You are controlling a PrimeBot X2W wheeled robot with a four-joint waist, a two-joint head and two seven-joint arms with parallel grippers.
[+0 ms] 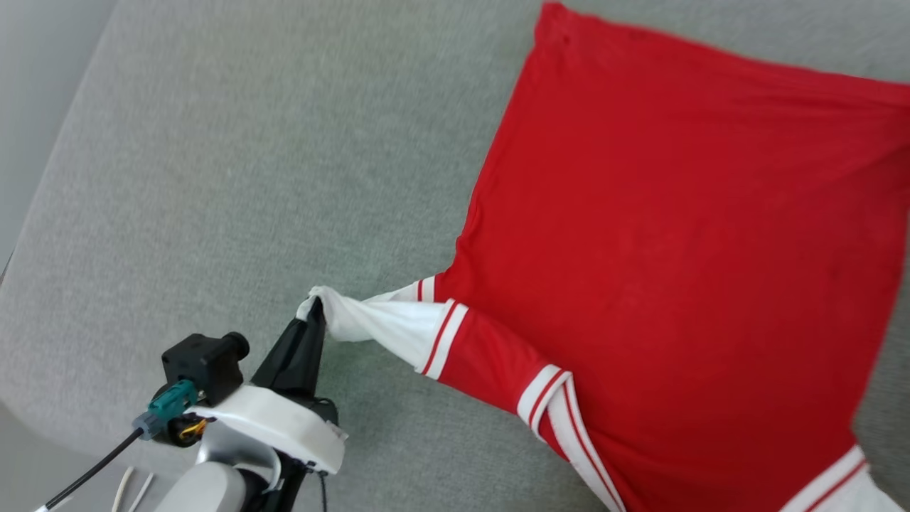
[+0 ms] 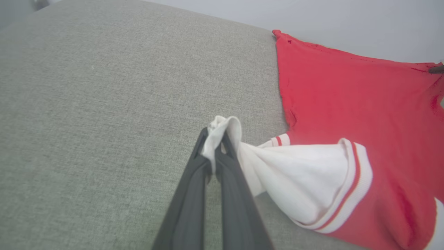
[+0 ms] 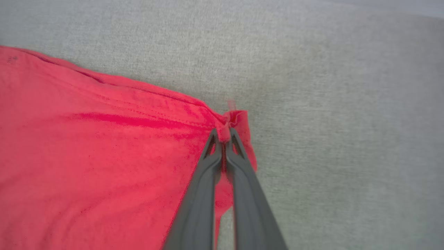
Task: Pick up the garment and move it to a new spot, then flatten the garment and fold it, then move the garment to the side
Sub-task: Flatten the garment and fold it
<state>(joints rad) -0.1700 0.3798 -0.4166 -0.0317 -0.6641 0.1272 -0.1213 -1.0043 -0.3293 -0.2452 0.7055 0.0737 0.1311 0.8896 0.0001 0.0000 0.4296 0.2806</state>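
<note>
The garment is a red jersey with white, red-striped sleeves, spread plain red side up over the grey fabric surface; no number shows. My left gripper is shut on the bunched end of a white sleeve, stretching it out to the left of the body; the pinch is plain in the left wrist view, where my left gripper holds the white cloth. In the right wrist view my right gripper is shut on a red corner of the garment at its hem edge.
A grey woven surface runs under everything, with bare room to the left and beyond the jersey. Its rounded left edge drops to a pale floor. A second white sleeve end lies at the lower right.
</note>
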